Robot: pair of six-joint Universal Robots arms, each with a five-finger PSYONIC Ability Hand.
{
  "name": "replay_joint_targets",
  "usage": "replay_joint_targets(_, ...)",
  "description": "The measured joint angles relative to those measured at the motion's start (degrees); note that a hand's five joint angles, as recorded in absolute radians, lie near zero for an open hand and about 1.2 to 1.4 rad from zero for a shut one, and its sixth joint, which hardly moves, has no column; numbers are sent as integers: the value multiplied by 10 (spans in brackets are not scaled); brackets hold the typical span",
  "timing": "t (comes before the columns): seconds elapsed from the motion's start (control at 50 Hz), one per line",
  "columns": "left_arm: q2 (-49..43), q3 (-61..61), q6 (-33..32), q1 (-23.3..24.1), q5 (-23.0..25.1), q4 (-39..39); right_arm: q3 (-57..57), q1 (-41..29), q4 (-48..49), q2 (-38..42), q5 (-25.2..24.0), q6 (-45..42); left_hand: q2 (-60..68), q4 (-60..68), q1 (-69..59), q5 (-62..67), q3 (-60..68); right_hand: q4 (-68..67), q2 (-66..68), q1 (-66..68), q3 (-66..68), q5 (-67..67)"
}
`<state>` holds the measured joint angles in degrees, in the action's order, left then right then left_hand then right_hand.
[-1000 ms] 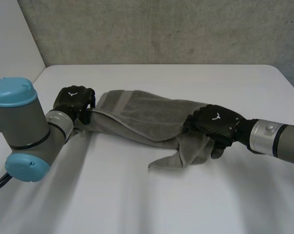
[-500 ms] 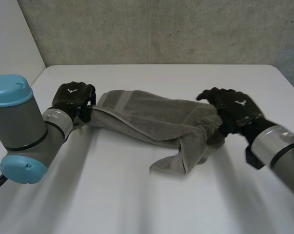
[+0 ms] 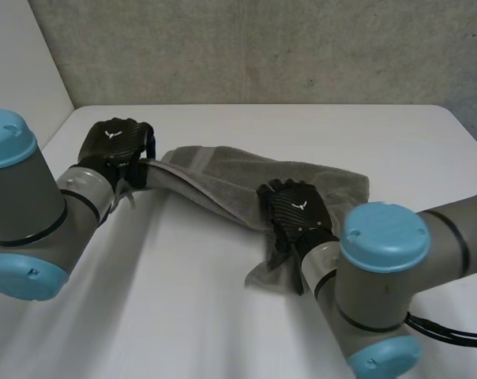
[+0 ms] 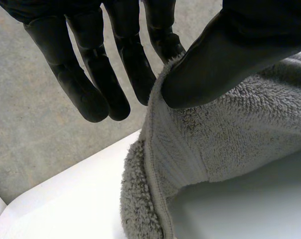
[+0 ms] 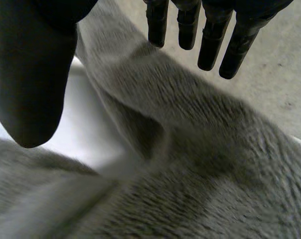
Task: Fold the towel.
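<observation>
Towel [image 3: 215,178] is lying bunched in a long ridge across the middle of the desk [image 3: 183,316], with one end raised off the surface and a loose flap hanging toward the robot beside the right hand. The left hand [image 3: 116,150] is pinching the raised end at its hemmed edge. In its wrist view the thumb is pressing the cloth against the straight fingers [image 4: 90,92], and the hem is drooping from that grip with desk showing beneath. Holding it up like this is probably anchoring that end so the rest can be drawn straight. The right hand [image 3: 295,212] is hovering over the towel's middle, at the near edge, and is released. Its fingers [image 5: 210,47] are straight and spread away from the thumb, with cloth under the palm but nothing clasped. It is likely placed there to take a hold on the rumpled part. The fold looks barely begun, since the towel needs flattening first.
</observation>
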<state>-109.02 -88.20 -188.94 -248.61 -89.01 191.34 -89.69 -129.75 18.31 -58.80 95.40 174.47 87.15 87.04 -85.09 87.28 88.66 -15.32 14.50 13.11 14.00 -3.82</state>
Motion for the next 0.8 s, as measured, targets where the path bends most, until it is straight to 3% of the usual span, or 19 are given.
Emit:
replay_joint_targets(0.16, 2, 1, 22, -9, 1, 1, -1, 12, 56, 36, 61, -82, 0, 0, 0, 0, 0, 0, 0, 0, 0, 0)
replay_joint_targets(0.32, 1, 5, 26, -26, -1, 2, -45, 35, 100, -9, 67, -135, 0, 0, 0, 0, 0, 0, 0, 0, 0, 0)
replay_joint_targets(0.52, 4, 11, 30, -54, -7, 3, -88, 110, 87, -103, 50, -170, 0, 0, 0, 0, 0, 0, 0, 1, 0, 0)
replay_joint_targets(0.74, 8, 4, 45, -51, -4, 1, -117, 178, 11, -125, -28, -186, 0, 0, -5, 0, 0, -44, 52, 72, 59, -70)
replay_joint_targets(0.8, 8, 2, 46, -49, -3, 1, -128, 180, -1, -123, -44, -185, 0, 0, -5, 0, 0, -263, 287, 296, 277, -287)
